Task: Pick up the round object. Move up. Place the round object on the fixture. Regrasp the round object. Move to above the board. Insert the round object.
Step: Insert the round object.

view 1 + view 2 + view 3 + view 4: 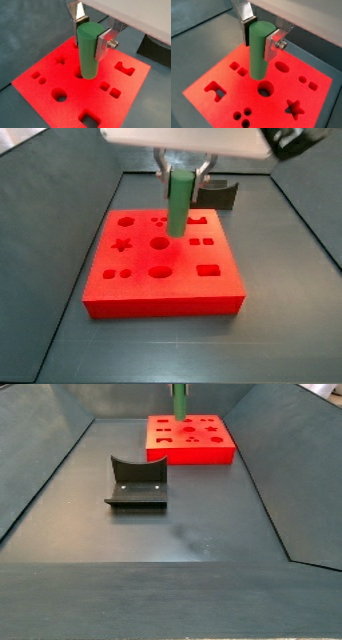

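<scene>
My gripper is shut on the round object, a green cylinder held upright near its upper end. It hangs over the board, a flat red block with cut-out holes. In a wrist view the peg's lower end sits just beside a round hole, apart from it. In both side views the peg stands over the board. The fixture, a dark notched block, stands empty on the floor away from the board.
The board and fixture lie in a dark grey bin with sloping walls. Bare floor spreads in front of the fixture. Star, square and small round holes surround the peg's spot on the board.
</scene>
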{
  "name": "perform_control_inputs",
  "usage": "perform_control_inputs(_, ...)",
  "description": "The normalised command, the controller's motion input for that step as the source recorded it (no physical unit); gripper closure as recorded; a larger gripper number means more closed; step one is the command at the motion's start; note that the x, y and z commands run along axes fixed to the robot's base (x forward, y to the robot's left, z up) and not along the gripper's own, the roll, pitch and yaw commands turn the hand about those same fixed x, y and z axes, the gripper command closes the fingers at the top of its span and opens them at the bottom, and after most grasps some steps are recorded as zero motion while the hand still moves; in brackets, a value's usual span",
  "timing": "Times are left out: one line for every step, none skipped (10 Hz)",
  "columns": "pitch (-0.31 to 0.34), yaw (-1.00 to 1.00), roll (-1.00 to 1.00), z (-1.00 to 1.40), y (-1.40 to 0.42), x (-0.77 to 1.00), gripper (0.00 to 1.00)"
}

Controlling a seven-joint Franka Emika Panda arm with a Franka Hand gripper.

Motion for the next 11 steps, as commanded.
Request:
perform_control_inputs(0.000, -0.01, 0.00, -0.13, 0.05, -0.15, 1.00)
perform_control_inputs(0.000, -0.07, 0.04, -0.05, 0.02, -0.25, 1.00)
perform_control_inputs(0.000, -0.11, 0.00, 0.00, 0.01, -0.31, 1.00)
perform_control_inputs(0.000, -0.13, 0.00, 0.00, 0.00, -0.22, 1.00)
perform_control_inputs(-0.010, -0.01, -0.01, -0.01, 0.00, 0.00, 1.00)
perform_control_inputs(-0.051, -0.05, -0.03, -0.24, 0.03, 0.00, 1.00)
perform_control_inputs(-0.099, -0.07, -0.06, -0.30, 0.06, 0.00, 1.00)
perform_control_inputs(-0.057, -0.06, -0.04, -0.17, 0.03, 0.00, 1.00)
perform_control_inputs(-0.034, -0.04, -0.02, -0.12, 0.03, 0.00, 1.00)
perform_control_inputs(-0.019, -0.05, -0.01, -0.05, 0.05, -0.06, 1.00)
perform_control_inputs(-0.039, -0.09, -0.01, -0.01, 0.03, -0.18, 1.00)
